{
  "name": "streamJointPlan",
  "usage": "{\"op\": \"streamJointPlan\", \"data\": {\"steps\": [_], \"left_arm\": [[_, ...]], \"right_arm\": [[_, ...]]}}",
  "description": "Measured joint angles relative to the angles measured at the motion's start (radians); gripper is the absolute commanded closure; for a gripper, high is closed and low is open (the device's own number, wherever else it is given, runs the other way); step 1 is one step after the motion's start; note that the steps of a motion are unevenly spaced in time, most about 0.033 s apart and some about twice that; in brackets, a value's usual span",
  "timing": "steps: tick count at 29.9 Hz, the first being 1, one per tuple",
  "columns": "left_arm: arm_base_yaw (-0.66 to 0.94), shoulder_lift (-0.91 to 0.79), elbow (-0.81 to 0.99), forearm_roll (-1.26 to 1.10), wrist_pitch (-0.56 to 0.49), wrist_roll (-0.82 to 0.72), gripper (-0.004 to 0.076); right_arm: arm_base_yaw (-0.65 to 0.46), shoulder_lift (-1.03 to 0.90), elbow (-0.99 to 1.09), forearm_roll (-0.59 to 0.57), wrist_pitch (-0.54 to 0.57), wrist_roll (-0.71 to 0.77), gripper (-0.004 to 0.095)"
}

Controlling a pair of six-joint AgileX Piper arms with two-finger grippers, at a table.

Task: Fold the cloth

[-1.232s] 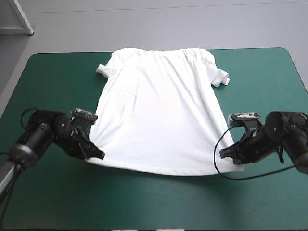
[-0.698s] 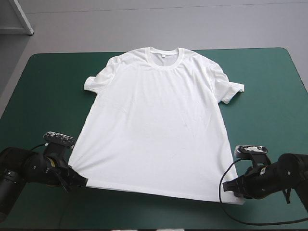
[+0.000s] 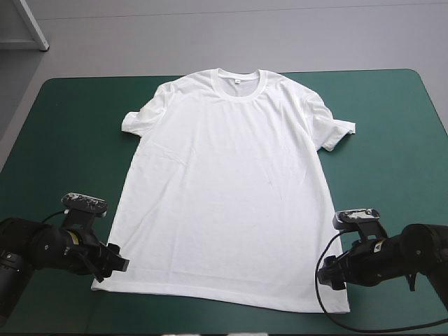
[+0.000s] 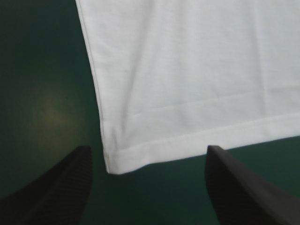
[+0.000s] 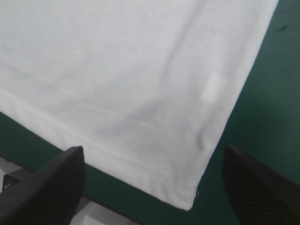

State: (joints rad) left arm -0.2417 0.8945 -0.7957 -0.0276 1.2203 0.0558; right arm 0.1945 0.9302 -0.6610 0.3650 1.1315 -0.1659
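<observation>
The T-shirt (image 3: 231, 182) lies spread flat and face up in the middle of the teal-green table (image 3: 63, 140), its collar (image 3: 238, 75) toward the far edge and its hem toward the near edge. The left sleeve (image 3: 136, 120) and the right sleeve (image 3: 339, 131) stick out to either side, each a little bunched at the cuff. The left gripper (image 3: 112, 262) sits low at the near-left hem corner with its black fingers spread wide and released. In the left wrist view that corner (image 4: 112, 166) rests on the cover between the two fingers, clear of both. The right gripper (image 3: 327, 273) sits low at the near-right hem corner, its jaws likewise parted and grasping nothing. In the right wrist view the corner (image 5: 185, 199) lies between the fingers, close to the table's near edge. A small pale label (image 5: 212, 87) shows through the fabric just ahead of that corner, beside the side seam.
</observation>
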Motion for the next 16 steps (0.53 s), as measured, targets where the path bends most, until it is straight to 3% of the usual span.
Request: {"op": "streamJointPlan", "data": {"steps": [7, 16], "left_arm": [[0.000, 0.060, -0.020, 0.037, -0.268, -0.039, 0.0202], [0.024, 0.421, -0.235, 0.105, -0.469, -0.076, 0.0202]], "right_arm": [[0.000, 0.000, -0.107, -0.023, -0.047, 0.019, 0.0098], [0.000, 0.000, -0.212, -0.090, 0.021, 0.062, 0.0098]]}}
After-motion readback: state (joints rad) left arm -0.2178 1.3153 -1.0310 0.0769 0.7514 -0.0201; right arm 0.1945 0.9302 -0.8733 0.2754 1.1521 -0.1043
